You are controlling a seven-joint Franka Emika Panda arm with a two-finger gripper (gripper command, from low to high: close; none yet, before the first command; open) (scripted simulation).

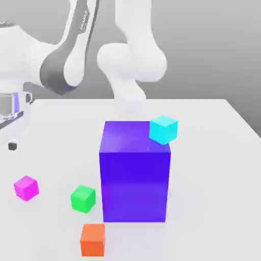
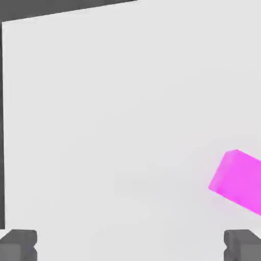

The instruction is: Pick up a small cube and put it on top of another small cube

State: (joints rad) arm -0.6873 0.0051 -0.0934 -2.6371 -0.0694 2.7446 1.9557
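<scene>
1. A pale white table [image 1: 214,168] carries the whole scene; its top is smooth and matte, with soft shadows under each block, and behind its far edge the room is a plain grey backdrop
2. The white Franka arm [image 1: 127,56] rises at the far side of the table and bends over toward the exterior view's left, where the gripper [image 1: 11,130] hangs well above the tabletop at the picture's edge
3. In the hand view the two dark fingertips [image 2: 19,243] stand far apart at the frame's corners with bare table between them, so the hand is wide and holds nothing
4. A small magenta cube [image 1: 26,187] sits on the table near the exterior view's left, close to the gripper; in the hand view it lies off to one side, not between the fingers
5. A small green cube [image 1: 83,198] and a small orange cube [image 1: 93,239] rest near each other, apart, toward the front
6. A large blue-violet block [image 1: 134,173] stands mid-table, just beside the green cube, with a small cyan cube [image 1: 163,129] at its far upper corner; I cannot tell whether it rests on the block or behind it
</scene>
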